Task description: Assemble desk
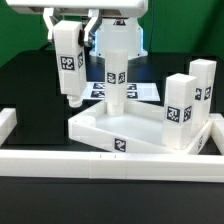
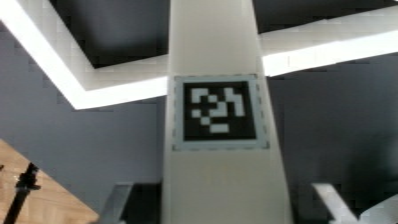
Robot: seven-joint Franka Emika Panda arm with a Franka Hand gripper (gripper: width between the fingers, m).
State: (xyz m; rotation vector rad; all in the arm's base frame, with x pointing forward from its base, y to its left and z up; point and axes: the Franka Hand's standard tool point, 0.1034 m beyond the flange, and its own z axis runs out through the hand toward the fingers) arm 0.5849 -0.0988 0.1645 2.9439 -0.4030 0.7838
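Note:
My gripper is shut on the top of a white desk leg and holds it upright, its tip well above the table beside the desk panel's corner on the exterior view's left. In the wrist view the leg fills the middle, tag facing the camera, with a fingertip on either side. The white desk panel lies rim up; the white border's corner shows in the wrist view. A second leg stands upright in the panel's far socket. Two more legs stand on the right.
A long low white border bar runs along the front, with another bar end on the exterior view's left. The marker board lies flat behind the panel. The arm's base stands behind it.

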